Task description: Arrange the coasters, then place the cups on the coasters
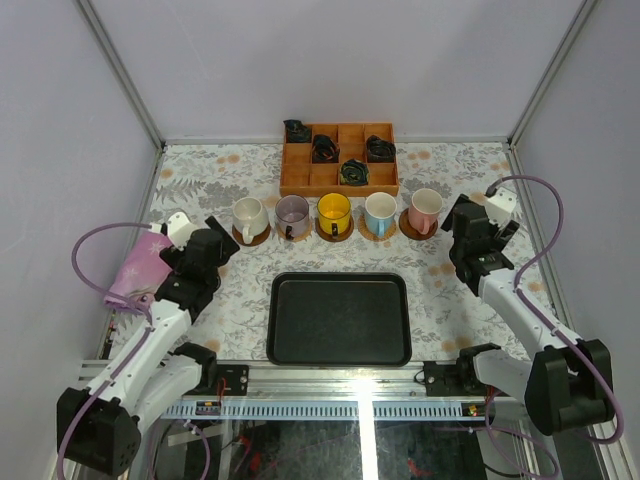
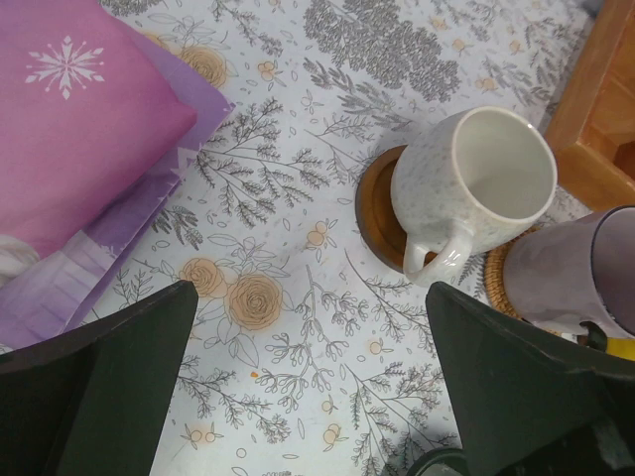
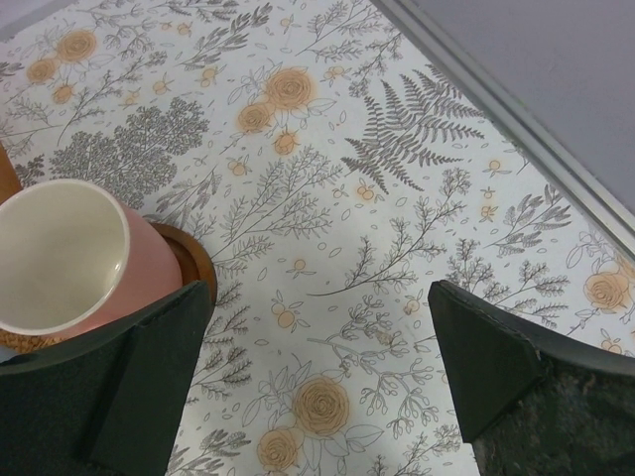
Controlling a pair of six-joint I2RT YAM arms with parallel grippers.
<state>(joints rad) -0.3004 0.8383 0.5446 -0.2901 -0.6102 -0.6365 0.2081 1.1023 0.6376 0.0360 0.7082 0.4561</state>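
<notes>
Cups (image 1: 334,212) stand in one row on the far side of the table (image 1: 240,300), just in front of the wooden box (image 1: 296,180). From left to right they are the white cup (image 1: 248,214), mauve cup (image 1: 292,212), yellow cup (image 1: 335,205), blue cup (image 1: 379,210) and pink cup (image 1: 425,206). Each sits on one of the coasters (image 2: 372,213), which judging by this layout is what the task asks for, so the job looks about complete. The black tray (image 1: 340,318) lies nearer the arms with nothing on it.

The left gripper (image 2: 308,387) hangs just short of the white cup with its jaws spread wide and nothing between them. The right gripper (image 3: 317,387) is equally wide open and empty beside the pink cup. Both look positioned to stay clear of the row rather than to grasp.

The disc under the mauve cup seems paler and perhaps woven, though little of it shows. No writing can be read anywhere. The pink pouch (image 2: 79,129) at the left bears a white snowflake mark.
</notes>
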